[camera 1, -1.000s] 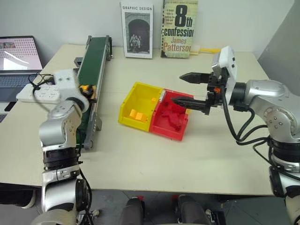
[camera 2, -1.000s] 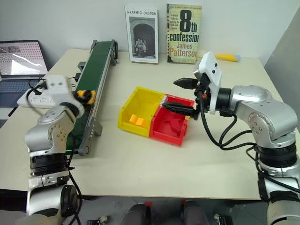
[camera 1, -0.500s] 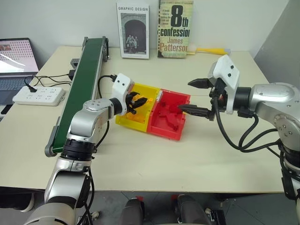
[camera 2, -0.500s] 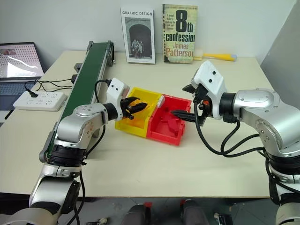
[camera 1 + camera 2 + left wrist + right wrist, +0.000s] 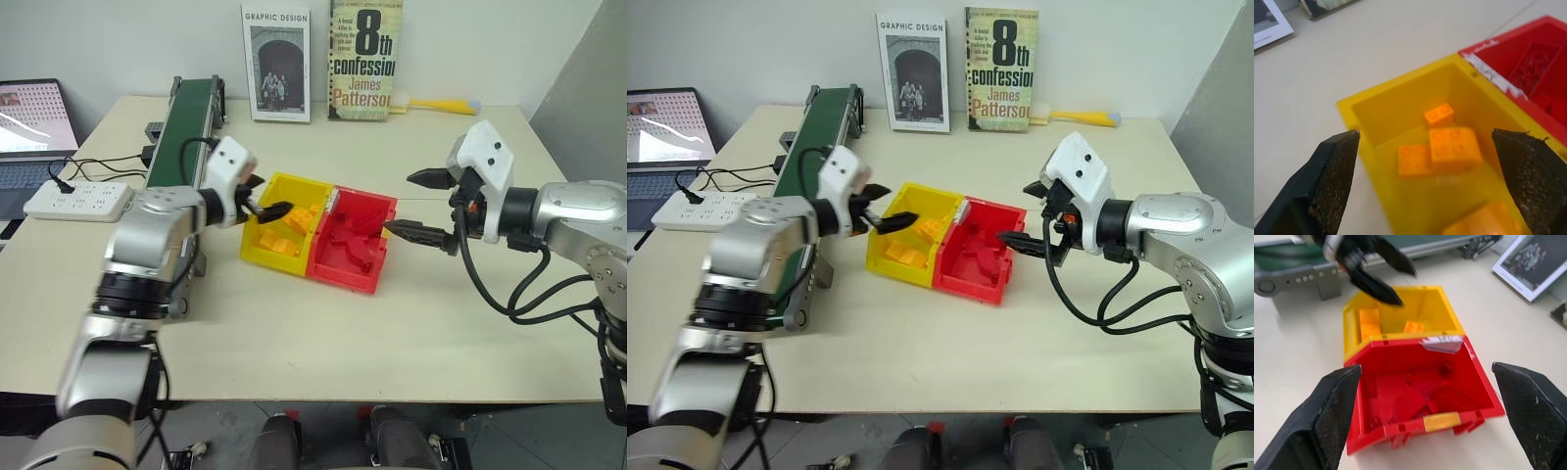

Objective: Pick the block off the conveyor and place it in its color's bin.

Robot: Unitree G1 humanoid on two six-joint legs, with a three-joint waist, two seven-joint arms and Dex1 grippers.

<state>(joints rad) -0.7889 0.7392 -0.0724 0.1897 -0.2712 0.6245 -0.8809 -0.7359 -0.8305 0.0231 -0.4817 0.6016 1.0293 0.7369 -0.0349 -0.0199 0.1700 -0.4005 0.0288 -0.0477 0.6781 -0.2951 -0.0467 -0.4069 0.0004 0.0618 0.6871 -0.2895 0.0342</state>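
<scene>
Left gripper (image 5: pixel 890 217) now over bin (image 5: pixel 884 257), spread wide after letting go; block (image 5: pixel 1455 148) lying inside. Right gripper (image 5: pixel 419 206) open beside bin. Placement apparently complete.

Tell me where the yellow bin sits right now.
In the left eye view the yellow bin sits mid-table, joined to the red bin on the robot's right, with the conveyor to its left.

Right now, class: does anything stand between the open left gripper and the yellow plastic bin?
Nothing visible does. The left gripper hangs open directly over the yellow plastic bin, where orange toy bricks already lie.
</scene>
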